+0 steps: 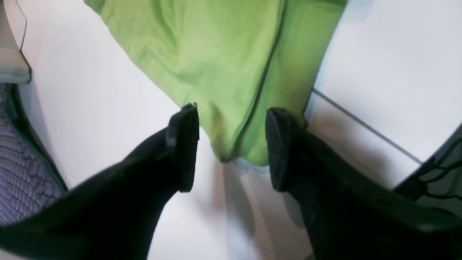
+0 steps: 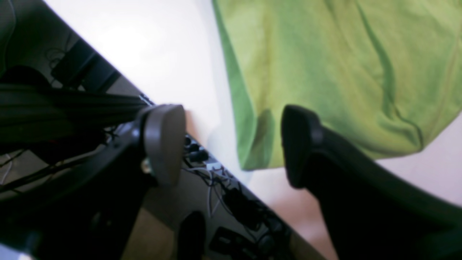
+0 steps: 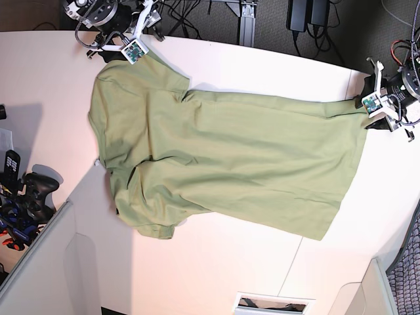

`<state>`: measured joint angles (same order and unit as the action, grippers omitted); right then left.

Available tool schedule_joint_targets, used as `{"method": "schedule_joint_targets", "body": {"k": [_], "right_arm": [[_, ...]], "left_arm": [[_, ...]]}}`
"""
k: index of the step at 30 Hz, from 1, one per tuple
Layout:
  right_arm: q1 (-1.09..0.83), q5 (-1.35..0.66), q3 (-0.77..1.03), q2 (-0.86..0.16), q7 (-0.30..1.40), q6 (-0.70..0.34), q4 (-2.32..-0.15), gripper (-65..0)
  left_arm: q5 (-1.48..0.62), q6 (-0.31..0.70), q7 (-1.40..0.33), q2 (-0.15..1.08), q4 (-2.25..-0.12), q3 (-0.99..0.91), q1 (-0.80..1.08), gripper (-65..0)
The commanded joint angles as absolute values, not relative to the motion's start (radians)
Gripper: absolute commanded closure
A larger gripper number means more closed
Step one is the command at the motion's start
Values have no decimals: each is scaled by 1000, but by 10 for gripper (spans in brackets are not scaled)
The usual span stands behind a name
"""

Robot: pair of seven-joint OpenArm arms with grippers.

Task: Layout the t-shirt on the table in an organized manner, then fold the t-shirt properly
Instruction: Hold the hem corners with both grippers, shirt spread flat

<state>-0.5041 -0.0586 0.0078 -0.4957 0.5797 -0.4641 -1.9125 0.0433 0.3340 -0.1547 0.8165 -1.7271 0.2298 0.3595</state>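
The t-shirt [image 3: 223, 170] lies spread out on the white table [image 3: 216, 269]. It is mostly flat, with its neck end toward the left of the base view and its bottom hem toward the right. One sleeve near the bottom of that view is a bit crumpled and tucked.

The left gripper [image 1: 232, 144] is at a corner of the hem. Its two fingers stand apart, with the tip of the green cloth between them. The cloth does not look pinched. The right gripper [image 2: 232, 144] is at the far sleeve, by the table's edge. Its fingers are wide apart too, and one dark finger [image 2: 299, 144] sits over the sleeve's edge. The wrist view is blurry, so it is hard to say if that finger touches the cloth.

The job looks to be at the end of the laying-out step. The shirt is flat but slanted, and folding has not begun.

Next, I think each gripper needs to close on its bit of cloth. Then they can pull gently to smooth the shirt, or lift one side over to start the first fold.
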Motion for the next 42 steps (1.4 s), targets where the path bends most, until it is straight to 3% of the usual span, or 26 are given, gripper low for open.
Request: {"method": "schedule_joint_targets", "body": {"k": [1, 23, 39, 42], "right_arm": [[-505, -44, 12, -507, 574, -460, -1917, -416], [-432, -36, 12, -507, 544, -460, -1762, -416], [-424, -14, 12, -507, 519, -460, -1712, -415], [-424, 6, 12, -507, 495, -460, -1711, -399]], "left_arm": [[42, 330, -130, 832, -1729, 221, 348, -334], [21, 330, -108, 828, -1659, 237, 296, -334], [69, 327, -110, 787, -1541, 389, 186, -333], [73, 330, -108, 787, -1541, 389, 186, -281]]}}
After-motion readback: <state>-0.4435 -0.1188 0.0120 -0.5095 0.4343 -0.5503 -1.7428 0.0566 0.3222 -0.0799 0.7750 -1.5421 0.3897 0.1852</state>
